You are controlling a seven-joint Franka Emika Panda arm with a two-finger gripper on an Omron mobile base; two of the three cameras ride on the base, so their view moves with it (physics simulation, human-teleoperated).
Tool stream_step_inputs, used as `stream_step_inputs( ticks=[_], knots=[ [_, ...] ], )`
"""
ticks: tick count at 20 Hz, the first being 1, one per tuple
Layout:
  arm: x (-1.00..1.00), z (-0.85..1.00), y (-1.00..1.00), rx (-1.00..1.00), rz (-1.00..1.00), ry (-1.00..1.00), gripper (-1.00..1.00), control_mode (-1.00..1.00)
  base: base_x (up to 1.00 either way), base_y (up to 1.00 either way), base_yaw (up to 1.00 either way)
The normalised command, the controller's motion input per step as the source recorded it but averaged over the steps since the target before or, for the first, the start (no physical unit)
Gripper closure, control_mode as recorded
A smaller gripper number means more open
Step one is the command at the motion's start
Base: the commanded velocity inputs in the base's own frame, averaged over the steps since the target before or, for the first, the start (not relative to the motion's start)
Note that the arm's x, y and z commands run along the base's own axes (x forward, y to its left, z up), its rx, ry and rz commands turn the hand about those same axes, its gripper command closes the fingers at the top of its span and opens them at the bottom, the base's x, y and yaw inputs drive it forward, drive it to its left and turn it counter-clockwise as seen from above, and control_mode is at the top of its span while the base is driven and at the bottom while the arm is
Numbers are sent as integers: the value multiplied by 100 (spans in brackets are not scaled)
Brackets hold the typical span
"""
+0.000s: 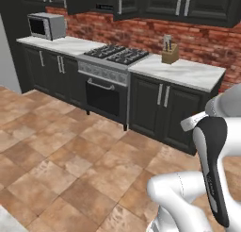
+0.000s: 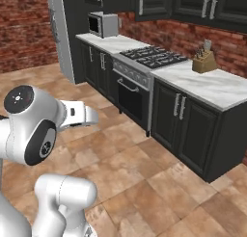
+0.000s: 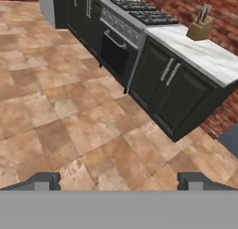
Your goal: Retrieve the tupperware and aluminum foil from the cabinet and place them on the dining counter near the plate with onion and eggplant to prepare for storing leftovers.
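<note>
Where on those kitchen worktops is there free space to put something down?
The marble worktop right of the stove is bare past the knife block. The stretch between the microwave and the stove is free too. The stove's burners are crowded with grates.

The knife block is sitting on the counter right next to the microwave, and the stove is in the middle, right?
Not quite. The knife block sits on the counter on the far side of the stove from the microwave, so the stove lies between them. The left base view shows it. The stove is in the middle, as you said.
</note>
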Motion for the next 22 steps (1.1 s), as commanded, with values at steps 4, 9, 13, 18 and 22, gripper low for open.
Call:
stream_step_inputs(
  ticks=[4, 9, 13, 18, 22],
  knots=[
    [0, 0, 0, 0, 0, 0, -100, 100, 93, 91, -15],
    [0, 0, 0, 0, 0, 0, -100, 100, 100, 71, -5],
    [0, 0, 0, 0, 0, 0, -100, 100, 100, 19, 23],
    [0, 0, 0, 0, 0, 0, -100, 100, 100, -4, 43],
    [0, 0, 0, 0, 0, 0, -100, 100, 100, -15, 48]
  ],
)
